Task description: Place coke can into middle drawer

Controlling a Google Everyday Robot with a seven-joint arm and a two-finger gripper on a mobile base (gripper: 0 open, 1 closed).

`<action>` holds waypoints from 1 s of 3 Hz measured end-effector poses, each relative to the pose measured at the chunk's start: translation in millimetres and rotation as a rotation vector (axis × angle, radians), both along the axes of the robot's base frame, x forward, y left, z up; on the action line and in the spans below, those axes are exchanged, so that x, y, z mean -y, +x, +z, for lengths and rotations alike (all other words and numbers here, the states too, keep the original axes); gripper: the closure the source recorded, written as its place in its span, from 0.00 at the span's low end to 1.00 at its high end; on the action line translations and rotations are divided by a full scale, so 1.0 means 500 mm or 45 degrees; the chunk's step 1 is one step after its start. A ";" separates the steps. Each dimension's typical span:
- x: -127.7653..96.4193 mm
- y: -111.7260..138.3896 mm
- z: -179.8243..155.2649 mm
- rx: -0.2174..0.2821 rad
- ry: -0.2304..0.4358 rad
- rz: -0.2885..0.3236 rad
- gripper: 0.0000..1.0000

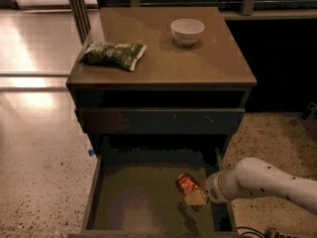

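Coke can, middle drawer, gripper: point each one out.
coke can (185, 183), camera view, its red side.
middle drawer (133, 195), camera view, bare floor left of the can.
gripper (197, 198), camera view, between its fingertips, over the drawer's right side.

Chip bag and white bowl sit apart on cabinet top.

White arm from right, end effector low, clasping coke can
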State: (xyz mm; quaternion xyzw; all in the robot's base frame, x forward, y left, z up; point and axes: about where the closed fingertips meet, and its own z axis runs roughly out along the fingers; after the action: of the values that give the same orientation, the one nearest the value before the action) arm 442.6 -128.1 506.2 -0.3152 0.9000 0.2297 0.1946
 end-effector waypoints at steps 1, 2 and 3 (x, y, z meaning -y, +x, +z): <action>-0.067 0.046 -0.036 0.014 0.103 0.011 1.00; -0.143 0.071 -0.080 -0.013 0.195 0.066 1.00; -0.147 0.068 -0.091 -0.025 0.205 0.064 1.00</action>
State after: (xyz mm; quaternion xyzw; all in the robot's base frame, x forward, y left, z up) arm 476.6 -54.6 460.6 -0.3188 0.8723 0.3092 0.2046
